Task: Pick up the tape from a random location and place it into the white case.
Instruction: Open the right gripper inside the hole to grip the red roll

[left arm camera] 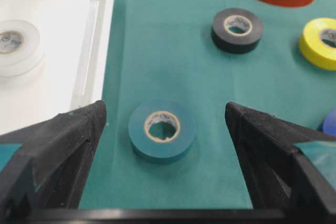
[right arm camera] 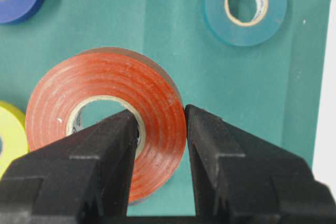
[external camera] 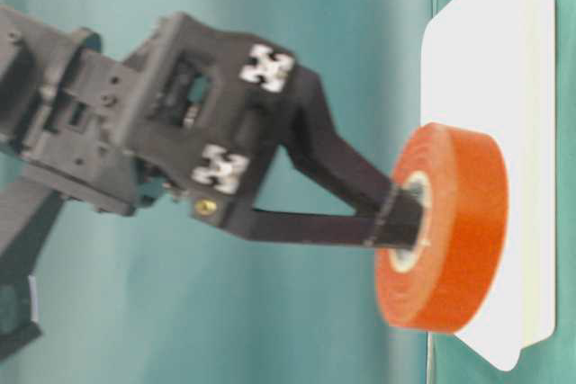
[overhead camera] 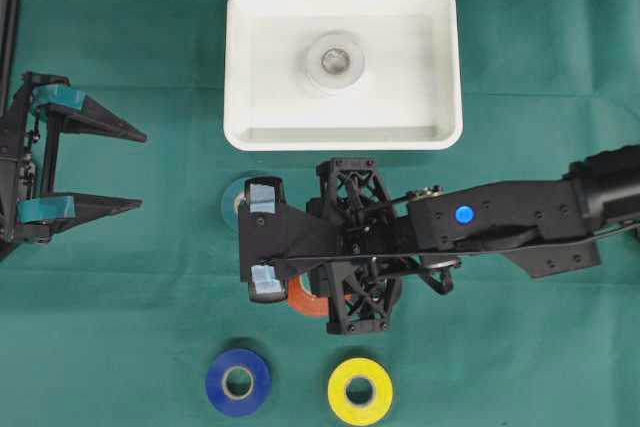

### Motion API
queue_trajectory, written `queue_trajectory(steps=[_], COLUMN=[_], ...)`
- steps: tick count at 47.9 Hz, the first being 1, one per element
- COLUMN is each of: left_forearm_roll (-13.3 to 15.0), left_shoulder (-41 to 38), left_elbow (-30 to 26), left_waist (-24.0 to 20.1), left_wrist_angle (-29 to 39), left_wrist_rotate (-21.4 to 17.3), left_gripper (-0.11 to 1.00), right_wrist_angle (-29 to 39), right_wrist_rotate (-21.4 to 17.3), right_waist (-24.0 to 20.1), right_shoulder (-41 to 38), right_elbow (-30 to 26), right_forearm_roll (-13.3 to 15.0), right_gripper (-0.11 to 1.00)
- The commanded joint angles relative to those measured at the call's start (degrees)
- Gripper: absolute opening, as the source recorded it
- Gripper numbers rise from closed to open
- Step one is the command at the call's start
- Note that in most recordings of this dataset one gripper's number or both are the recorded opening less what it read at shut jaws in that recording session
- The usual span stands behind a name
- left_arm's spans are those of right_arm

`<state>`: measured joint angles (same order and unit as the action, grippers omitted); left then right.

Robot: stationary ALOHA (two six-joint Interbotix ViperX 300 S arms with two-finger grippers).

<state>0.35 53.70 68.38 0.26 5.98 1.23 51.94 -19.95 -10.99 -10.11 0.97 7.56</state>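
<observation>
From overhead, the right gripper (overhead camera: 262, 243) hangs over the green cloth (overhead camera: 520, 47) just below the white case (overhead camera: 343, 142), an orange tape roll (overhead camera: 305, 299) peeking from beneath it. A white roll (overhead camera: 335, 59) lies inside the case. The left gripper (overhead camera: 128, 169) rests at the left edge, jaws spread wide and empty. Blue (overhead camera: 238, 382) and yellow (overhead camera: 360, 391) rolls lie near the bottom edge.

At table level, the right gripper pinches the orange roll's wall, lifted clear.

The left wrist camera shows a teal roll (left arm camera: 162, 130) between its parted fingers (left arm camera: 63, 140), a black roll (left arm camera: 237, 30) beyond.

The right wrist camera shows one finger (right arm camera: 105, 145) through the orange roll's core, the other outside.
</observation>
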Motion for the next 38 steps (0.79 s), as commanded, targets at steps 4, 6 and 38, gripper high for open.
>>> queue_trajectory(steps=[4,6,38], left_forearm_roll=[0.1,0.1,0.1], left_shoulder=[-0.4,-0.4,-0.4], left_elbow=[-0.7,-0.7,-0.7], left_waist=[0.1,0.1,0.1], left_wrist_angle=[0.2,0.3,0.3], left_wrist_rotate=[0.1,0.1,0.1], left_gripper=[0.96,0.96,0.96], right_wrist_angle=[1.6,1.8,1.9], right_wrist_rotate=[-0.2,-0.2,-0.2], right_waist=[-0.1,-0.1,-0.1], right_shoulder=[3.8,4.1,5.1], right_elbow=[-2.7,-2.8,-2.9], right_forearm_roll=[0.3,0.3,0.4], right_gripper=[0.31,0.31,0.31])
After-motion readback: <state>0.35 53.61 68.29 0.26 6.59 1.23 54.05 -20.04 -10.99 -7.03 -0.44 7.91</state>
